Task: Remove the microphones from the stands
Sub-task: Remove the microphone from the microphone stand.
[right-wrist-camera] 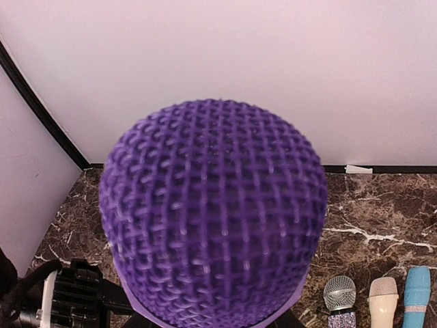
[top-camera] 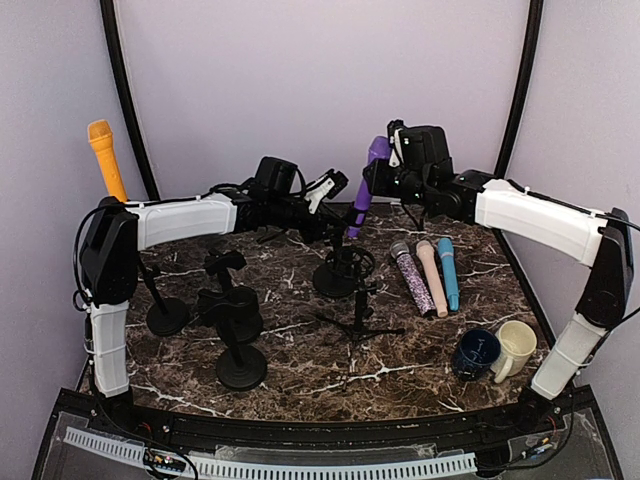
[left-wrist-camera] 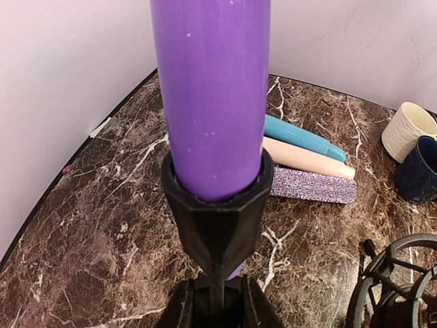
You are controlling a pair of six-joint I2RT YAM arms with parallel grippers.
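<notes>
A purple microphone [top-camera: 363, 190] stands tilted in the black clip [left-wrist-camera: 217, 205] of a stand whose round base [top-camera: 338, 278] rests on the marble table. My right gripper [top-camera: 384, 177] is shut on the microphone just below its mesh head [right-wrist-camera: 212, 212], which fills the right wrist view and hides most of the fingers. My left gripper [left-wrist-camera: 218, 309] is shut on the thin stem of the stand right under the clip, one finger on each side. In the top view the left gripper [top-camera: 326, 203] sits just left of the microphone.
An orange microphone [top-camera: 105, 158] stands on a stand at far left. Empty stands [top-camera: 240, 368] [top-camera: 166, 316] and a small tripod [top-camera: 360, 322] occupy the table's middle. Three microphones [top-camera: 432, 276] lie at right, near a navy cup [top-camera: 476, 353] and a cream cup [top-camera: 516, 345].
</notes>
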